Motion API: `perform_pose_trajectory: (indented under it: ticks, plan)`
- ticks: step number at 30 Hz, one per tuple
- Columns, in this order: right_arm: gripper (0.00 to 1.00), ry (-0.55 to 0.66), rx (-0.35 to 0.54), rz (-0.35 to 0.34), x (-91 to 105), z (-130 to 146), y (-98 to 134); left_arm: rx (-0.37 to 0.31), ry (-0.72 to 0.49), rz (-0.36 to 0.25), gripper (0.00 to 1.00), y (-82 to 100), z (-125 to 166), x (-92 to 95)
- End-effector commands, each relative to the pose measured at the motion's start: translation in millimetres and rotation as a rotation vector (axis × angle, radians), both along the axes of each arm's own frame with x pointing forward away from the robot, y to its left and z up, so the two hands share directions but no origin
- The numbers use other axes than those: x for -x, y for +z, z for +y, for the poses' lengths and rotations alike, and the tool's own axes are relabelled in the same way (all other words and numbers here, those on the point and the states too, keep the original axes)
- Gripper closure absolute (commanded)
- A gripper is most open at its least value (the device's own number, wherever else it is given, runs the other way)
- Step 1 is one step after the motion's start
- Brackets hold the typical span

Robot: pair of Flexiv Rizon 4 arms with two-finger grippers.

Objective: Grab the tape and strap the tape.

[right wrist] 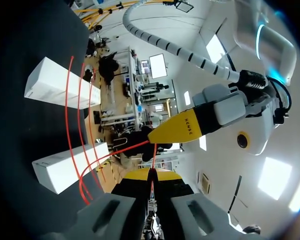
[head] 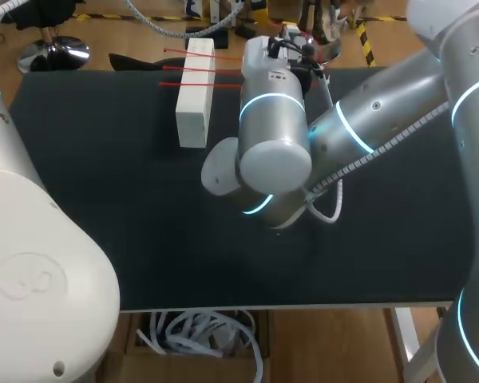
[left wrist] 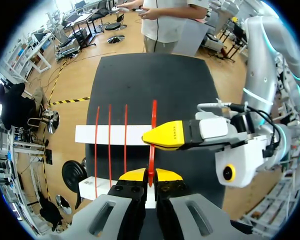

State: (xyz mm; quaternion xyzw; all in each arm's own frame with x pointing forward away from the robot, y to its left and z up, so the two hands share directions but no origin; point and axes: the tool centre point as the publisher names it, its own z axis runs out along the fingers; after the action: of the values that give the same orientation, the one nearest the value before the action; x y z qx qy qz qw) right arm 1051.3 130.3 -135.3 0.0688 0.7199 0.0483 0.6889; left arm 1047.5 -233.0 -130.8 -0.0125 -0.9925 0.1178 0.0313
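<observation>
A long white box [head: 193, 92] lies on the black table, with three thin red tape strands [head: 199, 69] across it. In the left wrist view my left gripper [left wrist: 149, 175] is shut on a fourth red strand [left wrist: 153, 112], which runs ahead over the white box [left wrist: 112, 134]. My right gripper's yellow fingertip [left wrist: 169, 135] comes in from the side and crosses that strand. In the right wrist view my right gripper [right wrist: 152, 175] is shut on the red tape [right wrist: 115, 153], which loops away toward two white blocks [right wrist: 60, 82]. In the head view my right arm [head: 271, 120] hides both grippers.
The black table top [head: 128, 231] stretches wide on the near side of the box. My left arm's white body [head: 32, 263] fills the near left corner. A second white block [left wrist: 89, 188] sits beside my left gripper.
</observation>
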Motion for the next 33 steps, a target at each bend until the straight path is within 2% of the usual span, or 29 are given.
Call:
perform_pose_trajectory:
  ticks: [1,33]
  plan:
    - [1.00,0.005,-0.002,0.008,0.0,-0.4,5.6,-0.004,0.001,0.000,1.00,1.1,-0.7,0.1]
    - [1.00,0.021,-0.018,-0.006,-3.8,4.0,11.6,-0.004,0.001,0.000,1.00,1.1,-0.7,0.1]
